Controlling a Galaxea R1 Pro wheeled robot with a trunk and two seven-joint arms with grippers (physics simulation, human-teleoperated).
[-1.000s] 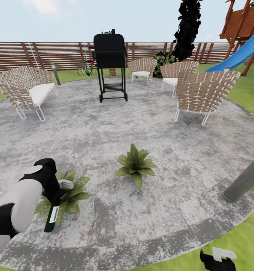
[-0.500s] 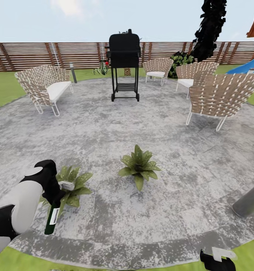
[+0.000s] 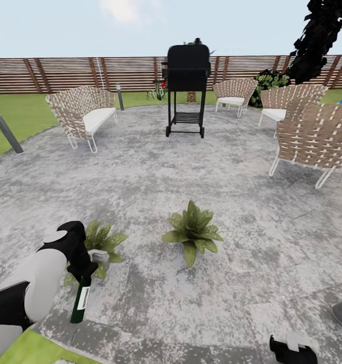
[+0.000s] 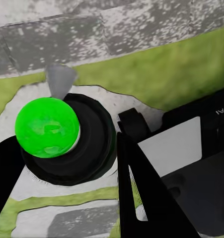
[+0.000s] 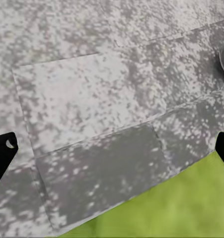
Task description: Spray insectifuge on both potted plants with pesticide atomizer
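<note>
Atomizer [image 3: 81, 302] hangs from my left gripper [image 3: 84, 277] with its base pointing down at the paving, the jaws clamped on its upper end. In my left wrist view I look straight at the bottle's bright green tip [image 4: 47, 127], ringed by its dark collar, sitting right between the jaws. Directly behind the left jaws, and partly hidden by them, sits the nearer potted plant [image 3: 101, 243]; its leaves spread out to either side of my wrist, and I cannot tell whether anything touches them. The second potted plant [image 3: 193, 231] stands well off to the right of those jaws, out in the open on the round grey patio [image 3: 231, 182].

My right gripper [image 3: 292, 349] is low at the near edge of the head view. In the right wrist view its two dark fingertips [image 5: 2, 153] sit far apart at the edges of the picture with nothing between them, so those jaws are wide, hovering over paving slabs and a strip of lawn [image 5: 171, 208].

Far beyond both jaws I see a black grill [image 3: 187, 86], woven chairs [image 3: 312, 136] and a slatted wooden fence [image 3: 65, 73].
</note>
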